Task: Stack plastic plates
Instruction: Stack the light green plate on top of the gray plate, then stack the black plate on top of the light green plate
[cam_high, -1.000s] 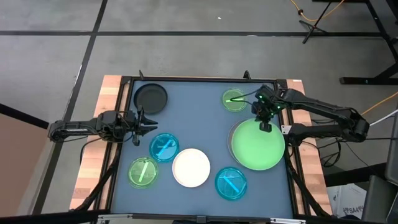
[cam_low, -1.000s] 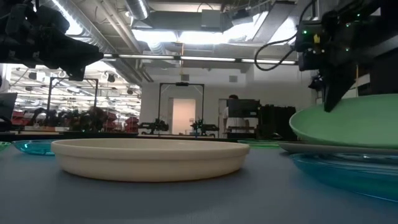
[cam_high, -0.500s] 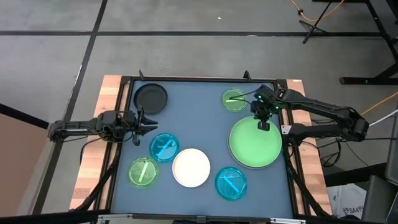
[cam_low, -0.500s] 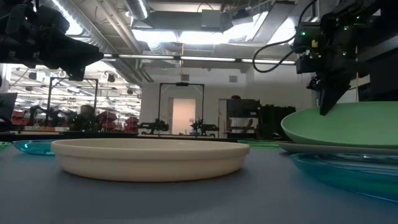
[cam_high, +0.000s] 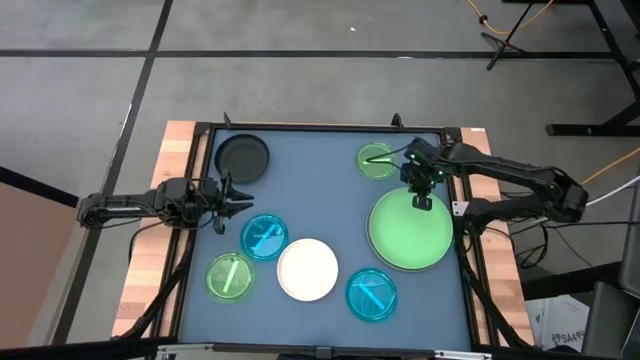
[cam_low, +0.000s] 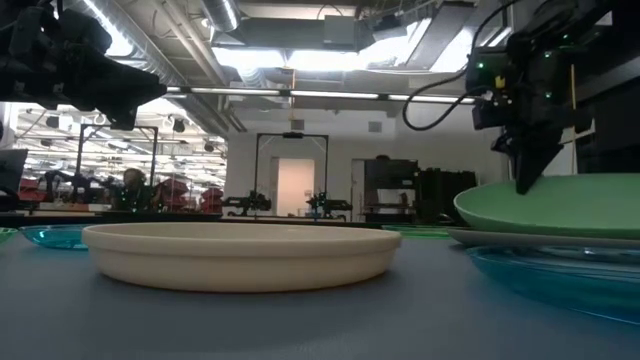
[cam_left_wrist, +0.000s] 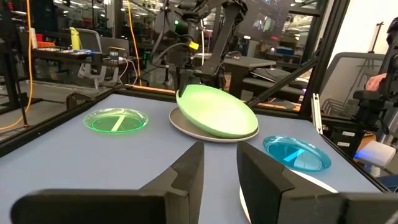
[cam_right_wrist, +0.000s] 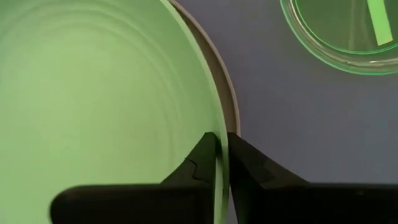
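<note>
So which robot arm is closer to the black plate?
The left. The left gripper hovers just beside the black plate, while the right gripper is far across the table, pinching the big green plate's rim.

The big plate (cam_high: 410, 233) lies on top of another big plate (cam_left_wrist: 186, 124) on the right side of the table (cam_high: 315, 170). The right gripper (cam_high: 421, 196) holds its far edge. A small plate (cam_high: 376, 160) sits just behind it, and another small plate (cam_high: 371, 294) sits in front. The middle plate (cam_high: 307, 269) lies near the front. Left of it are two small plates (cam_high: 263, 237) (cam_high: 230, 277). One plate (cam_high: 243, 158) sits in the far left corner. The left gripper (cam_high: 229, 198) waits at the left edge.
</note>
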